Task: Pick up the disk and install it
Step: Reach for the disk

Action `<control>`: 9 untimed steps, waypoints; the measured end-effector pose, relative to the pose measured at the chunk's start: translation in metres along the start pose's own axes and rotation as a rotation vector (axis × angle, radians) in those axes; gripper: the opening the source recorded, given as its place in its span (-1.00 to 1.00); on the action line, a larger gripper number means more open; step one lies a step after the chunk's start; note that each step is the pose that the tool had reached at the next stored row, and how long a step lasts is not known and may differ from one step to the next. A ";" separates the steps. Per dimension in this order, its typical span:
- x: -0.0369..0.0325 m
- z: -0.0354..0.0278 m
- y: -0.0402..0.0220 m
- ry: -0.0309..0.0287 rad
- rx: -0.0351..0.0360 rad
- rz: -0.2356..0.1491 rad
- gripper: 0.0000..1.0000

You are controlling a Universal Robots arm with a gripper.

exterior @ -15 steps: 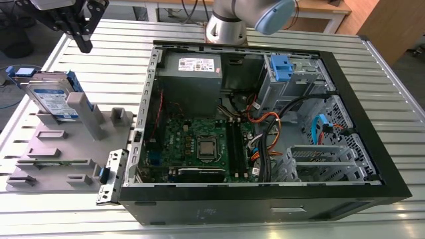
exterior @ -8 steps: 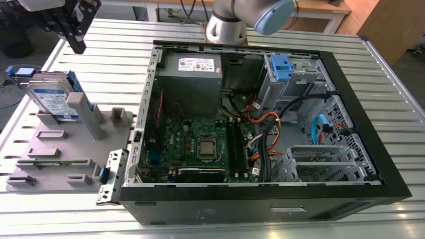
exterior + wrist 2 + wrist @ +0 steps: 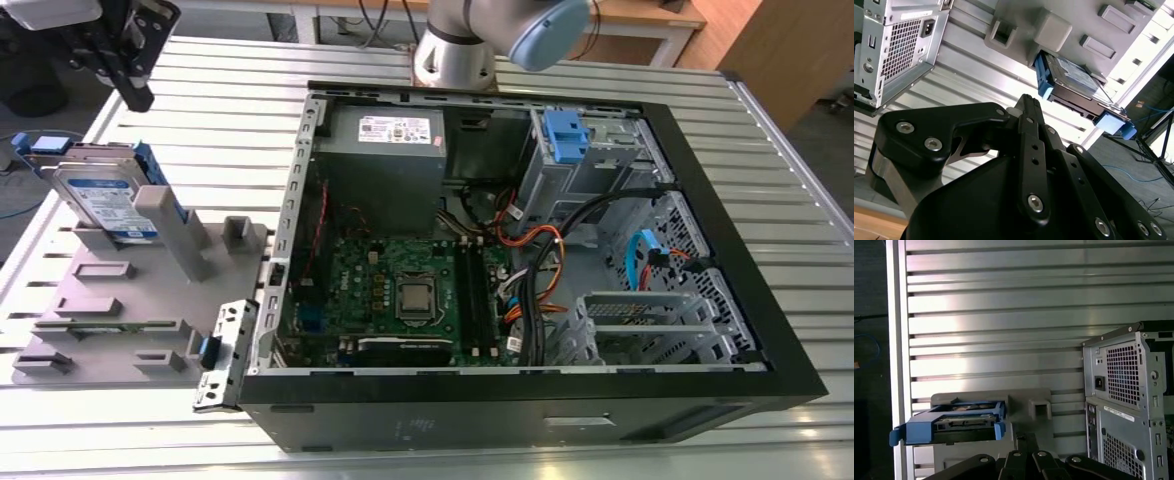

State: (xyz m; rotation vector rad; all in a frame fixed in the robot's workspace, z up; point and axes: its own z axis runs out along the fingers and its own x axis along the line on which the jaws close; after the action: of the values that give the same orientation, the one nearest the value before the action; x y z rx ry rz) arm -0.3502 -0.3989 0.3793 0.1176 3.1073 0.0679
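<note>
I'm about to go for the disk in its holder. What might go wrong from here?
1. The disk stands on edge in the grey holder, and the end effector hangs apart from it; an off-centre approach may tip or jam it.
2. Its blue bracket sticks out past the metal body; a grip there might slip.
3. Loose cables cross the open case beside the drive cage and may snag the disk.

We see our arm (image 3: 457, 48) as a silver-grey tube with a pale blue cap (image 3: 550, 30) at its joint. Our claw (image 3: 1027, 104) is matte black, built of angular linked plates fastened with round silver screws (image 3: 1035, 201).
</note>
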 end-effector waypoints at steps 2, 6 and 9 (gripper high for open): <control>0.0052 0.0014 -0.0004 0.0000 0.0001 0.000 -0.79; 0.0151 0.0046 -0.0013 0.0000 0.0002 0.000 -0.79; 0.0229 0.0068 -0.0020 0.0001 0.0005 0.000 -0.79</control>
State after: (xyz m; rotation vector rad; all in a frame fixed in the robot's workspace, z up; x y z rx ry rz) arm -0.3730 -0.3988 0.3718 0.1177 3.1074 0.0671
